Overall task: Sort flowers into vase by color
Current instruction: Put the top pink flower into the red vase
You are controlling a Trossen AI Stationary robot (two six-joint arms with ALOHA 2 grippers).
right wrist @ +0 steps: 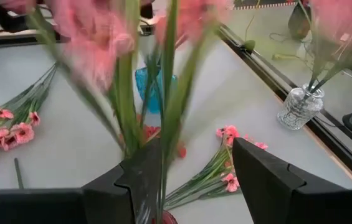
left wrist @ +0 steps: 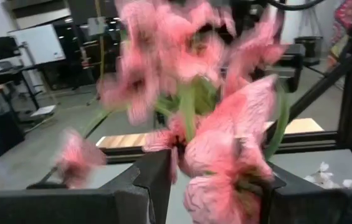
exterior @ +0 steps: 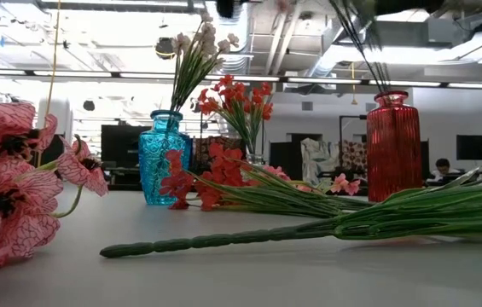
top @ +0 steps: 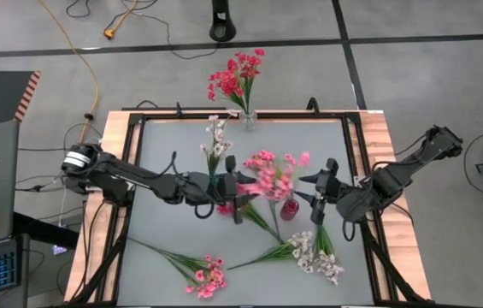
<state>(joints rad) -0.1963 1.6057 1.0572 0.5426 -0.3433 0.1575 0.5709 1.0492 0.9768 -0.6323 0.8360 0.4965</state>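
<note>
Pink sprig (top: 268,175) stood upright in the red vase (top: 289,209) mid-table, my left claw part open at its blooms; my right claw (top: 320,198) flanked it, jaws wide.

A robotics lab — exposed ceiling ducts (exterior: 266,38), a whiteboard (left wrist: 42,43), cables (top: 83,60) trailing over taped floor — around a framed test table (top: 117,145).
</note>
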